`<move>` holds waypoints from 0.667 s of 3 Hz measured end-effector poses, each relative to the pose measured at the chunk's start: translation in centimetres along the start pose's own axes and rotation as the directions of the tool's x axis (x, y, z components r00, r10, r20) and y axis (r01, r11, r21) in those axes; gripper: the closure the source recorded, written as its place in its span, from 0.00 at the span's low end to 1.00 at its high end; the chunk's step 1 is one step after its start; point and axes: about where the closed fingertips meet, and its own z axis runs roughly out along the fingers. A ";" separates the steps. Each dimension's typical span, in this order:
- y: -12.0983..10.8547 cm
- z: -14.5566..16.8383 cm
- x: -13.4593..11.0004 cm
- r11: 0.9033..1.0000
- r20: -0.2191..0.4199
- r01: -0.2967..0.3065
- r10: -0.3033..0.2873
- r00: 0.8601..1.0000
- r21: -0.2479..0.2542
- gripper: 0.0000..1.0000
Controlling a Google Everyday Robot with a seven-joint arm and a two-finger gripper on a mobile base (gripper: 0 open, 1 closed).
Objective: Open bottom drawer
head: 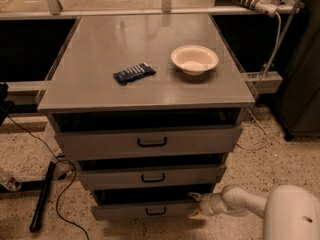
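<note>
On a speckled stone floor (280, 159) stands a grey metal cabinet (125, 39). The bottom drawer (125, 212) sits lowest of its three, with a small black loop handle (156, 211) and a dark gap above its front. The gripper (193, 206) is at that front's right end, its two fingers (192, 196) parted and holding nothing that can be made out. The white arm (240, 201) reaches in from the lower right. Above are the middle drawer (110, 178) and top drawer (100, 143). A cream bowl (194, 59) and a dark blue packet (134, 73) lie apart on the cabinet's top.
</note>
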 end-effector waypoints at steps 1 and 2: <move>-0.1 -0.3 -0.2 1.000 0.000 0.000 0.000 1.000 0.000 0.19; 3.9 -2.1 1.1 1.000 0.023 -0.001 0.001 1.000 0.004 0.42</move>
